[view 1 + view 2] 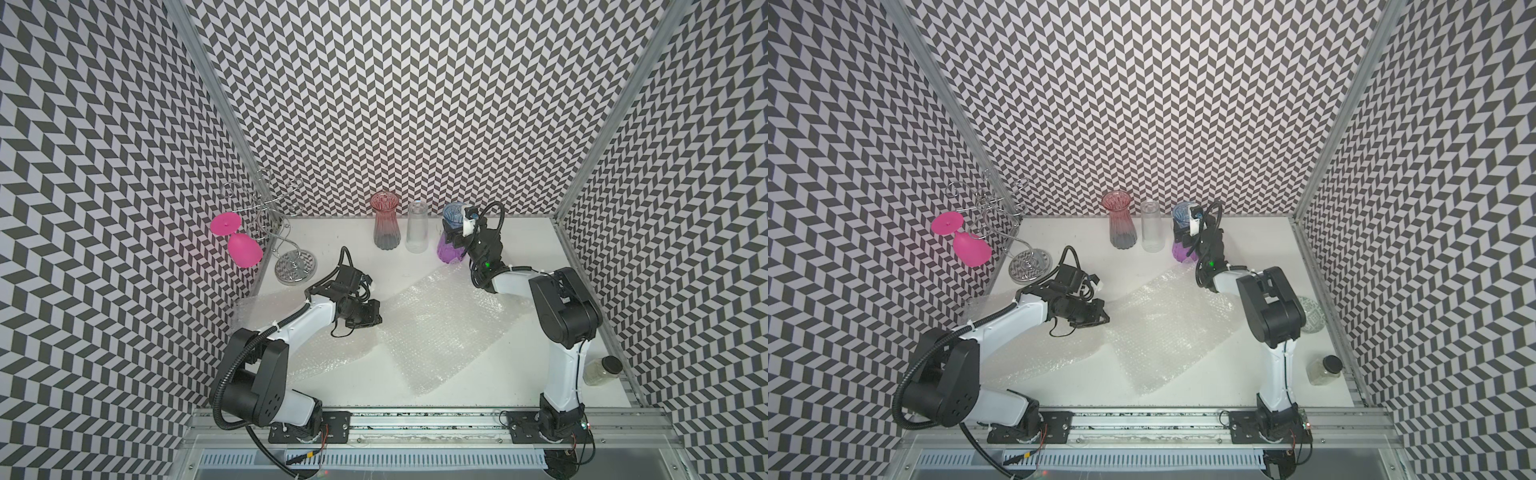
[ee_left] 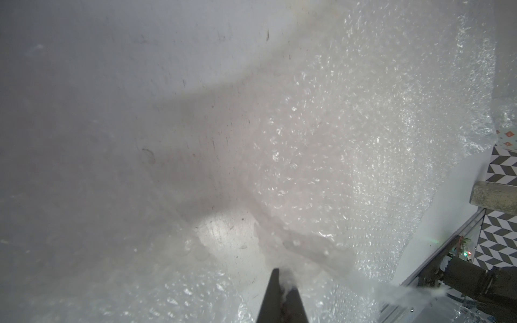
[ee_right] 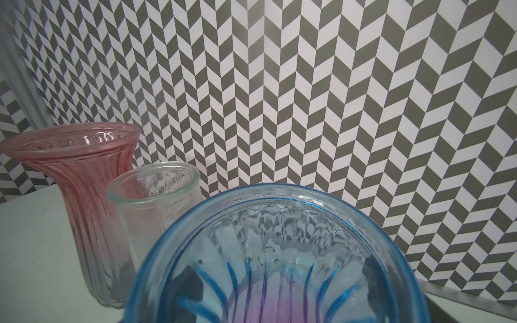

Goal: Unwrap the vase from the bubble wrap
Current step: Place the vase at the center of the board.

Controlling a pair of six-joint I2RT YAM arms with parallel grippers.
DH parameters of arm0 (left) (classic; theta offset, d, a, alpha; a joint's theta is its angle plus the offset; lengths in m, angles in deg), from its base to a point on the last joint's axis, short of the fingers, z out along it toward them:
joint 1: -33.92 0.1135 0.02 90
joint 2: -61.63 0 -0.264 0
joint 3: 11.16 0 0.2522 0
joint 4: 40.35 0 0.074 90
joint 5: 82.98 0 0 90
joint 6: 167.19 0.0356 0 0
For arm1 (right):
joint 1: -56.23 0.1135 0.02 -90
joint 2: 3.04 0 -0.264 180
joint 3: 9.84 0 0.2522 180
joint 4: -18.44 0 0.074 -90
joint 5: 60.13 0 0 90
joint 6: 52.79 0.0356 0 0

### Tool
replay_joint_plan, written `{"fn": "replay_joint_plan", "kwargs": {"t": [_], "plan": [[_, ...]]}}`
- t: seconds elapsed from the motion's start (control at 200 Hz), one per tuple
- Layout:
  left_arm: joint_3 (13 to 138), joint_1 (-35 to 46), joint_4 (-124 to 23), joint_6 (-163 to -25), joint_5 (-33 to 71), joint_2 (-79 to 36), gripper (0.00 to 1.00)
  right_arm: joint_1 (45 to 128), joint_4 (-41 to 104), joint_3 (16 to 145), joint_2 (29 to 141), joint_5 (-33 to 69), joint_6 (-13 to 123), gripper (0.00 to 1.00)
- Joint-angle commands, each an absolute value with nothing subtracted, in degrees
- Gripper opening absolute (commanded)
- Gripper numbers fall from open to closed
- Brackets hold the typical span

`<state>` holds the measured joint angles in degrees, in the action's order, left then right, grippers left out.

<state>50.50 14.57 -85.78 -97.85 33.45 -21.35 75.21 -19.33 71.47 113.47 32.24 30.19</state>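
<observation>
Chevron-patterned walls, white table (image 1: 519, 374). Left gripper (image 2: 284, 275) is clenched, with an edge of the bubble wrap (image 1: 440, 328) pinched between its fingertips, low over the table. Right gripper (image 1: 453, 235) straddles the waist of the blue-purple vase (image 1: 451, 253), one finger on each side; can't tell if it is clamped or released. That vase stands upright at the back wall and its rim fills the right wrist view.

Counts:
- 3 vases in a row at the back: pink-grey vase (image 1: 385, 226), clear vase (image 1: 416, 230), blue-purple one.
- At least 2 overlapping wrap sheets, spread flat mid-table, one corner near the blue-purple vase; exact count unclear.
- 1 pink wine glass (image 1: 241, 245), hung upside down on 1 wire rack (image 1: 296, 268).
- 1 black-lidded jar (image 1: 602, 370).

Left arm is folded, forearm low, wrist pointing toward table centre. Right arm is stretched toward the back wall.
</observation>
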Motion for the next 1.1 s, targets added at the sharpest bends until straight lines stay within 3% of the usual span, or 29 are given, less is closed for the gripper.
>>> {"fn": "replay_joint_plan", "kwargs": {"t": [0.0, 0.325, 0.451, 1.096], "plan": [[52.52, 14.86, -86.46, -98.44, 32.96, -21.68, 0.0, 74.44, -23.62, 74.34, 115.3, 31.11, 30.53, 0.93], [54.62, 14.85, -86.37, -98.72, 32.63, -24.32, 0.0, 73.88, -23.09, 77.78, 118.25, 30.22, 31.03, 0.92], [55.41, 14.89, -86.4, -98.58, 32.41, -24.78, 0.0, 73.82, -22.38, 78.35, 118.27, 31.02, 30.88, 0.99], [55.92, 14.49, -83.29, -99.24, 32.75, -24.79, 0.0, 73.79, -20.87, 65.53, 107.48, 31.93, 30.05, 0.99]]}}
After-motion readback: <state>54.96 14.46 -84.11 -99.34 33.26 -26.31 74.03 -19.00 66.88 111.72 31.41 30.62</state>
